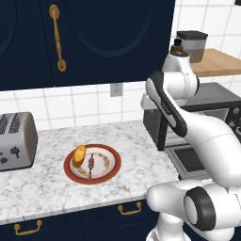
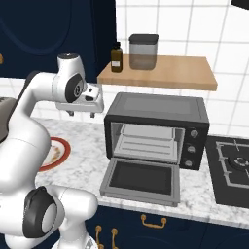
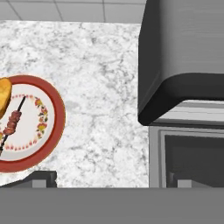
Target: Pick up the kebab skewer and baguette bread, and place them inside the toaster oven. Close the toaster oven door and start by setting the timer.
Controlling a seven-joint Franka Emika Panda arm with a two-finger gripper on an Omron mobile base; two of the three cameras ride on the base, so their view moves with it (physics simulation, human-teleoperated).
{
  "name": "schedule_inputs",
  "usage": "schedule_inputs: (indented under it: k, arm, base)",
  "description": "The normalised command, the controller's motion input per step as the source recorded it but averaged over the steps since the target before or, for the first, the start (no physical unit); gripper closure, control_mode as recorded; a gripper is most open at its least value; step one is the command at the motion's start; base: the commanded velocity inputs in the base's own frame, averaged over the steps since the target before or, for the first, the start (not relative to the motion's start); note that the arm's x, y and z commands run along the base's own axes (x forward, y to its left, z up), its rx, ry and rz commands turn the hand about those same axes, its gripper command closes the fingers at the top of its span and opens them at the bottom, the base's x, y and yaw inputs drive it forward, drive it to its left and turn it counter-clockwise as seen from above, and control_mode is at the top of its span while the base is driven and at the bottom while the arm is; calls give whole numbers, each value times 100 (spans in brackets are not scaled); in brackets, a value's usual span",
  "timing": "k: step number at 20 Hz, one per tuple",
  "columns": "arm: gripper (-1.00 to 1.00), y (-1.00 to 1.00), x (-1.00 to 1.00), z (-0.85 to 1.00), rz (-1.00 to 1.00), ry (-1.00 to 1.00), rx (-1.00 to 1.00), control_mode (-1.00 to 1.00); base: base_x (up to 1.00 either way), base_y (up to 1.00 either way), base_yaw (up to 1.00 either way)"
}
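While the gripper hangs wide open and empty above the marble counter | left base: kebab skewer and baguette bread on red-rimmed plate, skewer's long axis near-to-far | right base: toaster oven beside fingers, toaster oven door dropped open | hand: plate left of fingertips, oven right.

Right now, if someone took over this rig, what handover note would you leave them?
Gripper: open, empty, up over the counter between the plate and the oven.
Kebab skewer and baguette bread: both on the red-rimmed plate, left of the toaster oven.
Toaster oven door: dropped open, rack bare.
Done: nothing placed yet.
Left: pick up both foods, load them onto the rack, shut the door, set the timer.
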Motion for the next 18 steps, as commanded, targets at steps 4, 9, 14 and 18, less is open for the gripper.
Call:
schedule_inputs:
  k: [4,9,14,18]
  arm:
    - [-100,0,0,0,0,0,0,100]
    - [-100,0,0,0,0,0,0,100]
    - [-100,0,0,0,0,0,0,100]
    - [-100,-35,-51,-1,0,-4,0,-100]
  base:
    - [0,0,0]
    - [-10,0,0]
    - [-2,0,0]
    - [0,0,0]
